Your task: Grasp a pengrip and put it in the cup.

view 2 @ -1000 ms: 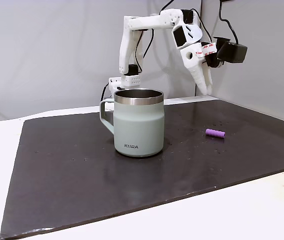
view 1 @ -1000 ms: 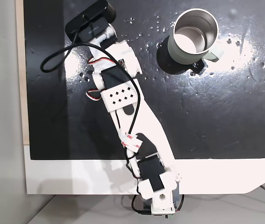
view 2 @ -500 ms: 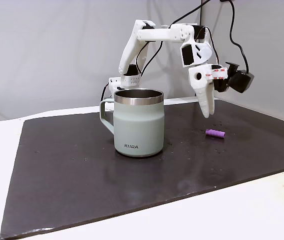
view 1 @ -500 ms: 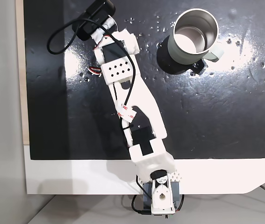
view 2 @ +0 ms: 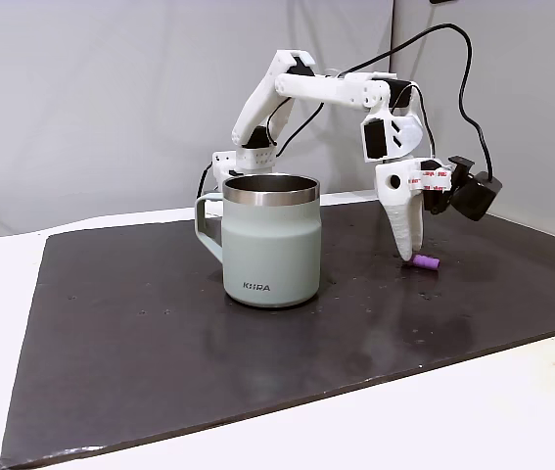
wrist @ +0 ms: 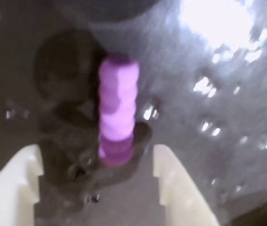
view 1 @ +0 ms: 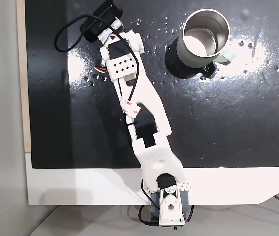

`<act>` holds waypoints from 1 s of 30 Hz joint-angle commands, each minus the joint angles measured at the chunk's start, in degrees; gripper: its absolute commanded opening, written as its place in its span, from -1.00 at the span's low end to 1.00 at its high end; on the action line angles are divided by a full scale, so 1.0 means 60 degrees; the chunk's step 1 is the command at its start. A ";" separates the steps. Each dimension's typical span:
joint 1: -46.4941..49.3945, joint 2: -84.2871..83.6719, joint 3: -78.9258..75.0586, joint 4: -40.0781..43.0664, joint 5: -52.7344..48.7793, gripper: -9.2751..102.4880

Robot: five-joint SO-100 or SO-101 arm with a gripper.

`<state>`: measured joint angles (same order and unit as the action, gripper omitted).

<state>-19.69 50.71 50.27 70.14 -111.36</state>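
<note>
The light-purple pengrip [wrist: 117, 110] lies on the black mat and runs straight away from me in the wrist view. Its near end sits between my two white fingertips. My gripper [wrist: 97, 153] is open, with one finger [wrist: 18, 186] left of the pengrip and the other finger [wrist: 175, 186] right of it; neither touches it. In a fixed view from the side, my gripper [view 2: 409, 253] points down with its tips just above the mat, against the pengrip [view 2: 426, 262]. The cup [view 2: 270, 240] stands upright to the left there. Seen from above, the cup [view 1: 205, 37] is empty.
My white arm [view 1: 139, 108] stretches across the black mat [view 1: 228, 123] from its base on the white table [view 1: 80, 187]. The black wrist camera [view 2: 478, 194] and its cable hang beside the gripper. A grey wall stands behind the arm.
My arm has stretched out and come down. The gripper has dropped from well above the mat to the pengrip. Cup and pengrip have not moved.
</note>
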 commanded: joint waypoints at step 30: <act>0.0732 -0.0088 -0.2842 0.2021 0.2490 -0.84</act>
<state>-17.40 46.49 43.59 75.59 -102.22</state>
